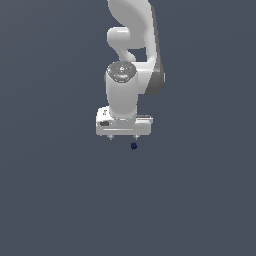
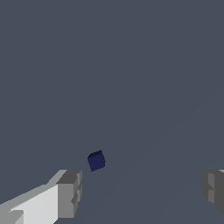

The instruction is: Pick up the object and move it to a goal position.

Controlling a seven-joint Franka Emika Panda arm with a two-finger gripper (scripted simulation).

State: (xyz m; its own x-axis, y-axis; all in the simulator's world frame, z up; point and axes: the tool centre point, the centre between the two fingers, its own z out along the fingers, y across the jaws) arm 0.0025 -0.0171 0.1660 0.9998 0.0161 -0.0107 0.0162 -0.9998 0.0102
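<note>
- Exterior view: white arm (image 1: 131, 60) comes down from the top centre of the frame; the hand (image 1: 123, 138) hangs at its lower end, a little above frame centre.
- Hand is open. In the wrist view two grey fingertips (image 2: 70, 192) stand far apart, one low at the left of the frame, the other cut off at the right edge. Nothing between them.
- The object (image 1: 133, 146): tiny dark navy block, just below the hand's lower edge in the exterior view, slightly toward the frame's right. In the wrist view (image 2: 96, 160) it lies lower centre-left, close to the left fingertip but apart from it, turned somewhat askew to the finger line.
- It lies on a plain grey surface; whether floor or counter, cannot tell. No goal marker visible in either view.
- Handling, as a judgement: flat faces and sharp edges suggest a rigid block, probably very light. Much narrower than the finger gap, so easily knocked aside by one finger arriving first.
- Hold suggested: centre the gap over it, align the pads with two opposite flat faces, not the corners, and close gently at mid-height.
</note>
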